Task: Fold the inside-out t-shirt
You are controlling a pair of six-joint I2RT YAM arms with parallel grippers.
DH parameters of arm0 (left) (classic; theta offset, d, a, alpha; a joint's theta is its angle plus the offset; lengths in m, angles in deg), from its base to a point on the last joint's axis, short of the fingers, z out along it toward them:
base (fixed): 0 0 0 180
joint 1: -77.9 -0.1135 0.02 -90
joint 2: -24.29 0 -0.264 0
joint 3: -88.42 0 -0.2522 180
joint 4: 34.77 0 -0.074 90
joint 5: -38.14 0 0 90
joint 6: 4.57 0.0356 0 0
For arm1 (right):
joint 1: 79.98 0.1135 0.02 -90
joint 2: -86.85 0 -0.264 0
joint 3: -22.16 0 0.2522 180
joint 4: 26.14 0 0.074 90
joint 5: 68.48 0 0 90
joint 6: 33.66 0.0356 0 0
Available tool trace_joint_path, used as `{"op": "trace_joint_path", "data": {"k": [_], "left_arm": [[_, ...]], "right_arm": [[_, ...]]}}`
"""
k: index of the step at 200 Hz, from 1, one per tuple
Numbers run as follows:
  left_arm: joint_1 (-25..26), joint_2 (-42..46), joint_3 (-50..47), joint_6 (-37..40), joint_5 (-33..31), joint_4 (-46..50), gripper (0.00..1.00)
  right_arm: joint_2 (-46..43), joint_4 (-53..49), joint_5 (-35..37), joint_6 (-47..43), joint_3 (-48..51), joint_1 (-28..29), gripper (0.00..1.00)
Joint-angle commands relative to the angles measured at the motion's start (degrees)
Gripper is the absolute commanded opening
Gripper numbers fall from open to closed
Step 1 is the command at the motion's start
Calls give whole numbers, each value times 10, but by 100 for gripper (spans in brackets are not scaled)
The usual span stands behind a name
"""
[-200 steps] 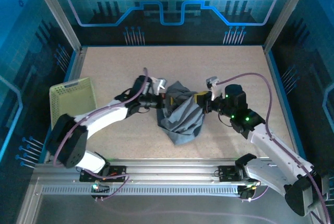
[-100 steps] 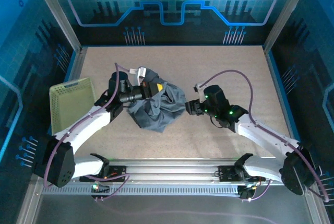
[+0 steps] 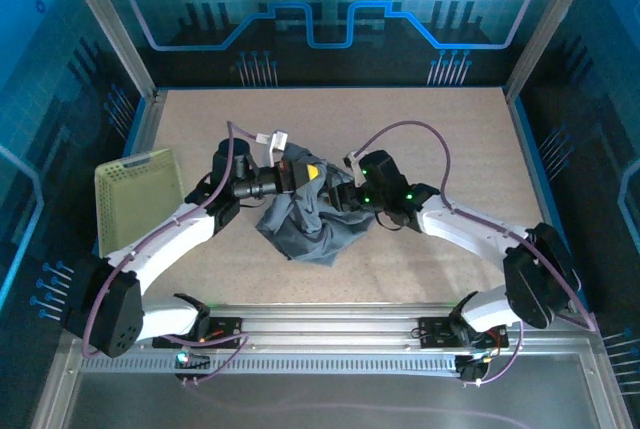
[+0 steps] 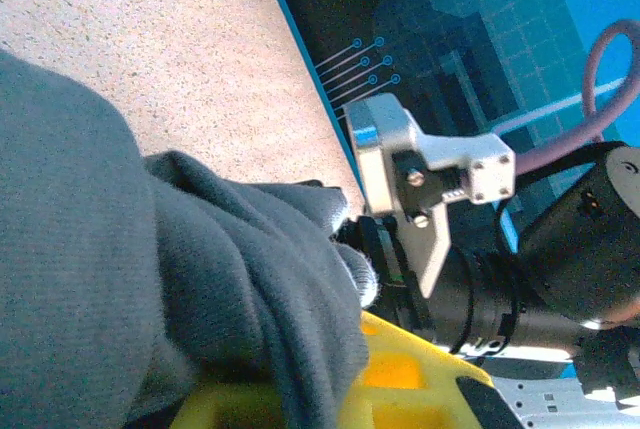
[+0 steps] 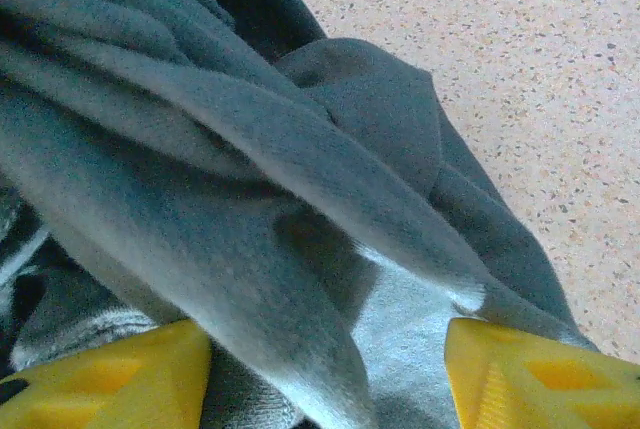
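Left gripper (image 3: 312,176): clamped tight on a fold of the inside-out t-shirt (image 3: 303,227). The garment hangs bunched beneath this gripper, its lower part resting on the surface (image 3: 440,129). Right gripper (image 5: 325,374): jaws standing wide, with folds of the fabric lying between them. The two grippers sit just beside each other.

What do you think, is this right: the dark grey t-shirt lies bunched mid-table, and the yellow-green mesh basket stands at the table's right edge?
No: the top external view shows the pale yellow-green plastic mesh basket at the table's left edge. The dark slate-grey fabric t-shirt is bunched mid-table.
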Motion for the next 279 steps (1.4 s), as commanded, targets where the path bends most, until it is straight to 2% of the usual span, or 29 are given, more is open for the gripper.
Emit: {"op": "trace_joint_path", "data": {"k": [1,17,27,51,59,68,82,97,112,120,130,141,151,162,171,180,193,225,260,279], "left_arm": [[6,4,4,-5,19,-37,0],[7,4,1,-5,16,-37,0],[7,4,0,-5,16,-37,0],[5,12,-3,6,2,-21,0],[4,18,-4,16,-10,-6,0],[-2,25,-8,24,-26,9,0],[-24,32,-21,23,-30,16,2],[-59,40,-39,10,-17,7,6],[-85,53,-51,11,-28,19,14],[-90,57,-45,26,-52,57,22],[-91,60,-29,52,-110,127,45],[-91,60,-7,71,-181,205,49],[-90,57,11,85,-232,261,57],[-84,57,27,98,-269,302,68],[-72,61,40,116,-285,324,72],[-46,69,50,144,-301,334,74],[22,84,62,192,-327,328,75],[162,104,57,289,-313,262,74],[193,64,61,295,-288,199,67],[206,52,46,299,-278,124,65]], "right_arm": [[15,15,-7,14,-30,-1,56],[21,6,2,14,-34,-1,53],[22,8,-1,15,-34,0,45],[19,-16,18,15,-42,2,8],[5,-23,28,14,-38,1,0],[-21,-27,22,6,-34,-2,0],[-66,-39,-25,-2,-33,-21,0],[-119,-44,-105,8,-27,-66,0],[-168,-48,-145,26,-17,-114,0],[-186,-56,-165,29,-16,-136,0],[-202,-63,-187,29,-17,-154,0],[-210,-58,-223,30,-14,-163,0],[-214,-42,-257,34,-8,-163,0],[-217,-13,-294,44,2,-160,0],[-220,8,-309,52,8,-155,0],[-224,14,-308,53,9,-148,0],[-225,8,-300,51,1,-140,0],[-223,-20,-287,43,-26,-131,0],[-222,-41,-281,34,-47,-113,0],[-221,-51,-273,29,-54,-100,0]]}}
